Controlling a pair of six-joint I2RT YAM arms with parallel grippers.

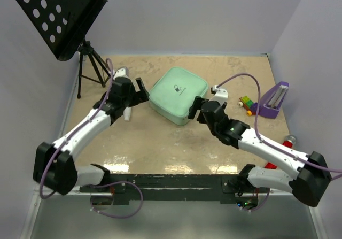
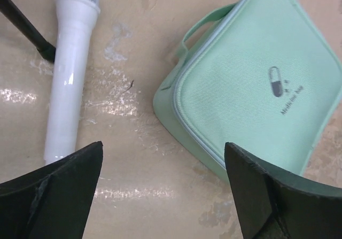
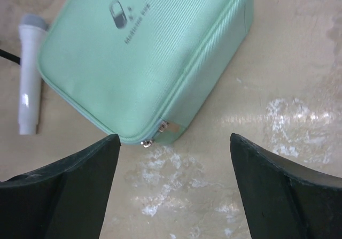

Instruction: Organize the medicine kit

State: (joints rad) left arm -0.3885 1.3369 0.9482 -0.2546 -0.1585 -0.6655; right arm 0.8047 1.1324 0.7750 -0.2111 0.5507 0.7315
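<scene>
The medicine kit (image 1: 178, 94) is a pale mint-green zipped case with a capsule mark on its lid, lying closed in the middle of the table. It also shows in the left wrist view (image 2: 256, 84) and the right wrist view (image 3: 139, 52), where its zipper pulls (image 3: 154, 136) sit at the near corner. My left gripper (image 1: 140, 90) is open and empty just left of the case. My right gripper (image 1: 195, 109) is open and empty at the case's near right corner, above the zipper pulls.
A white microphone (image 1: 124, 92) lies left of the case, also in the left wrist view (image 2: 72, 73). A black music stand (image 1: 61, 14) is at the back left. A purple wedge (image 1: 274, 100) and coloured toy bricks (image 1: 246, 103) are on the right. A red object (image 1: 282, 149) lies by the right arm.
</scene>
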